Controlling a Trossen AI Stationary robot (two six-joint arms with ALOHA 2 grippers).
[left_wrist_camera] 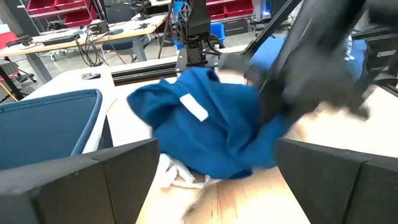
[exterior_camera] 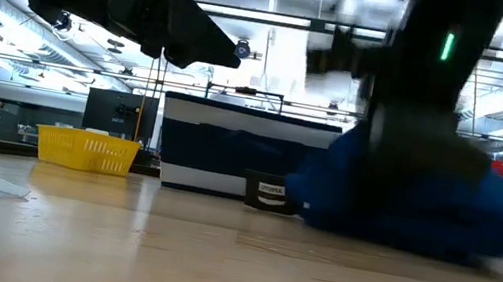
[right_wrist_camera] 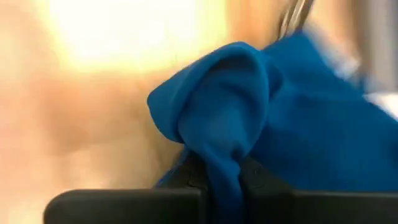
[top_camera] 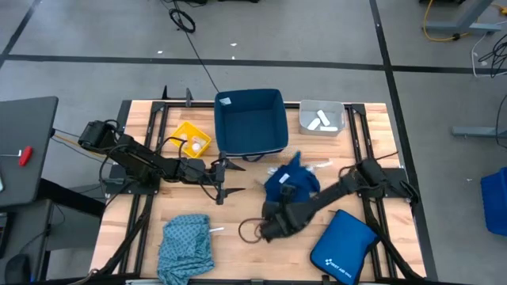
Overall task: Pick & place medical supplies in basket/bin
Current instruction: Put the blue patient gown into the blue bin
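Note:
The dark blue cloth (top_camera: 290,184) lies bunched at the table's middle, in front of the navy tub (top_camera: 251,120). A white tag (left_wrist_camera: 194,107) shows on it. My right gripper (right_wrist_camera: 224,177) is shut on it, coming in from the table's right (top_camera: 277,207). My left gripper (top_camera: 222,179) hangs open above the table left of the cloth, touching nothing; its fingers (left_wrist_camera: 93,180) frame the cloth from afar. The teal patterned cloth (top_camera: 186,241) lies at the near left. The yellow tub (top_camera: 192,138) and the grey tub (top_camera: 322,117), which holds white packets, flank the navy one. My right gripper pinches a raised fold of the dark blue cloth (right_wrist_camera: 225,155) between its two fingers (right_wrist_camera: 264,177). The fingers come slanting down from the table's right. The cloth bulges up in a hump past the fingers, and its lower part (exterior_camera: 410,227) lies on the table.
A flat royal-blue zip pouch (top_camera: 342,245) lies at the near right under the right arm. Small white items sit beside the cloth (top_camera: 318,165) and peek from under it (left_wrist_camera: 174,177). Another (top_camera: 214,229) lies by the teal cloth. A dark cord loop (top_camera: 249,229) lies near the right wrist.

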